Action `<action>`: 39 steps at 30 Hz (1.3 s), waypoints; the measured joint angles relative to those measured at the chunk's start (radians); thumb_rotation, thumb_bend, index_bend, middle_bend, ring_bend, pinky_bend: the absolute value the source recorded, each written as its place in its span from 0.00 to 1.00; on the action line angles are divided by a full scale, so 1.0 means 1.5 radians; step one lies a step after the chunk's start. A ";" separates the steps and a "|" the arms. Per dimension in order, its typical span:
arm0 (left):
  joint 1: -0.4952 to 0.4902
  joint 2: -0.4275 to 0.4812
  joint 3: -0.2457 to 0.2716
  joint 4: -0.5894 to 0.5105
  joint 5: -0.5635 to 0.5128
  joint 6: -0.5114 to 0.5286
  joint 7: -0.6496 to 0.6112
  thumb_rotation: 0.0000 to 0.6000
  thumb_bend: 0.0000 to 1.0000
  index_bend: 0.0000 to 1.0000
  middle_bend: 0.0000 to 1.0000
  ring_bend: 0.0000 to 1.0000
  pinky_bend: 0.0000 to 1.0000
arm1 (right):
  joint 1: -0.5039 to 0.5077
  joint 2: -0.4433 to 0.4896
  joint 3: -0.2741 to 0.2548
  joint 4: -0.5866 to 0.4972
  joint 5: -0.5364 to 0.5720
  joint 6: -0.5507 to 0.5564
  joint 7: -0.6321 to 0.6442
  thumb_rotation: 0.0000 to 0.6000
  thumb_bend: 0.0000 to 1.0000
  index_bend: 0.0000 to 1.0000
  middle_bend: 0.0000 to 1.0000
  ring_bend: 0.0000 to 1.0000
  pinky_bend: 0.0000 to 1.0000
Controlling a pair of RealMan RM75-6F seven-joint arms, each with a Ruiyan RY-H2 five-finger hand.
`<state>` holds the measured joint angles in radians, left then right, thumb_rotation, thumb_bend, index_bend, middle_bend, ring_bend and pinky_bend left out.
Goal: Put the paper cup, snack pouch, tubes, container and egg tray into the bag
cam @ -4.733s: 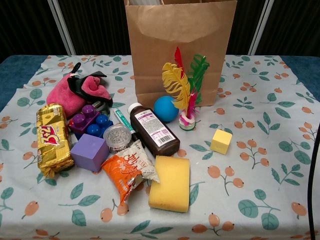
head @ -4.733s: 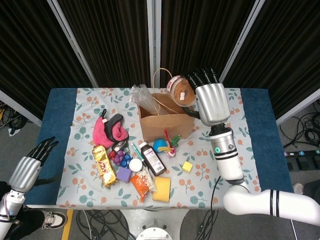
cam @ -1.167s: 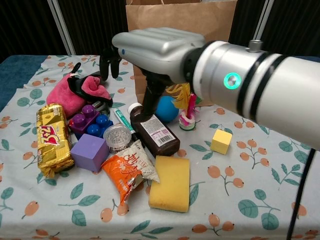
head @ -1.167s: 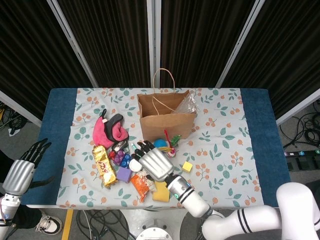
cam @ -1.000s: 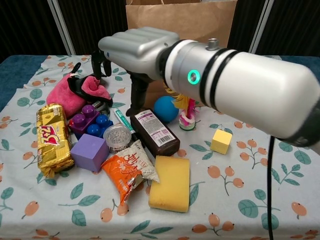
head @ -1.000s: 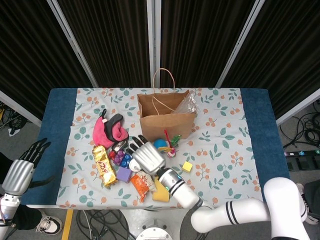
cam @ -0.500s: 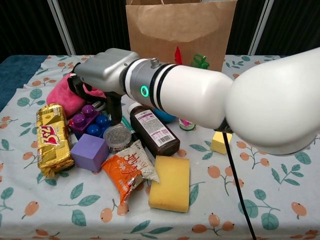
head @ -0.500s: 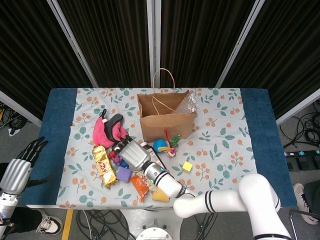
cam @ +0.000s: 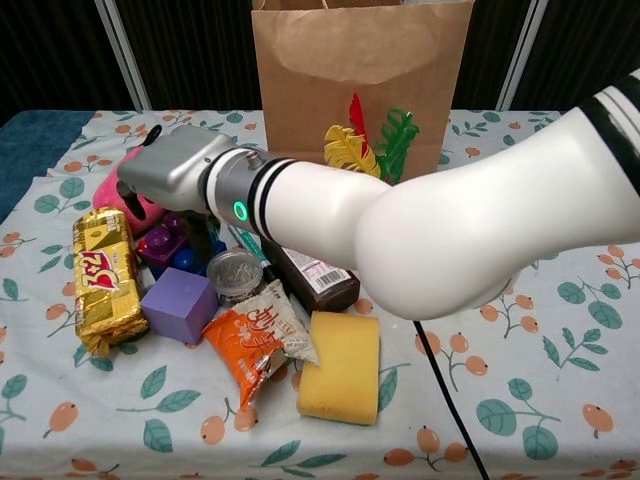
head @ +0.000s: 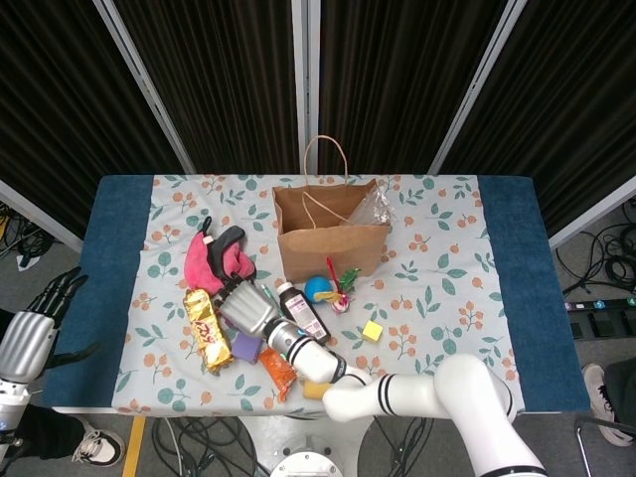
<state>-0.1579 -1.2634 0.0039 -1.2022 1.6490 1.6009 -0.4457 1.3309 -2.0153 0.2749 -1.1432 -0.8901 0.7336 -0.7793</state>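
Fingers of the right hand (cam: 165,180) reach down among the purple and blue toy bricks just left of centre in the chest view; whether they grasp anything cannot be told. Left hand (head: 33,333) hangs at the head view's left edge, fingers spread, holding nothing. Brown paper bag (head: 331,237) stands upright at centre, clear plastic showing at its mouth. Orange snack pouch (cam: 258,342) lies bottom centre, its print unreadable.

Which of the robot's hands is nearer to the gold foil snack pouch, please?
Right. The right hand sits just beside the gold foil snack pouch, over the neighbouring toys; the left hand hangs off the table's left edge.
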 measured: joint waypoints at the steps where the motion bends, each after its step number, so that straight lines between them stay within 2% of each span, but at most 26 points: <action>1: 0.000 0.000 0.000 0.001 -0.001 0.000 -0.002 1.00 0.03 0.10 0.14 0.11 0.26 | 0.004 -0.005 0.000 0.010 -0.001 -0.003 0.003 1.00 0.04 0.31 0.22 0.06 0.14; 16: 0.001 -0.002 -0.002 0.017 -0.008 -0.004 -0.025 1.00 0.03 0.10 0.14 0.11 0.26 | 0.023 -0.037 -0.006 0.074 0.016 -0.015 0.002 1.00 0.05 0.31 0.25 0.06 0.14; 26: 0.003 -0.002 -0.002 0.020 -0.010 -0.004 -0.029 1.00 0.03 0.10 0.14 0.11 0.26 | 0.020 -0.051 -0.007 0.089 -0.004 0.001 0.014 1.00 0.09 0.49 0.38 0.10 0.15; 30: 0.003 -0.002 -0.002 0.020 -0.010 -0.003 -0.030 1.00 0.03 0.10 0.14 0.11 0.26 | 0.015 -0.049 -0.006 0.084 -0.018 0.015 0.020 1.00 0.10 0.54 0.42 0.12 0.17; 39: 0.001 0.001 -0.002 0.011 -0.004 0.000 -0.024 1.00 0.03 0.10 0.14 0.11 0.26 | 0.002 -0.008 0.009 0.007 -0.048 0.059 0.023 1.00 0.11 0.56 0.44 0.13 0.17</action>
<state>-0.1562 -1.2617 0.0004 -1.1862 1.6423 1.6014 -0.4817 1.3340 -2.0275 0.2885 -1.1320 -0.9627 0.8223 -0.7448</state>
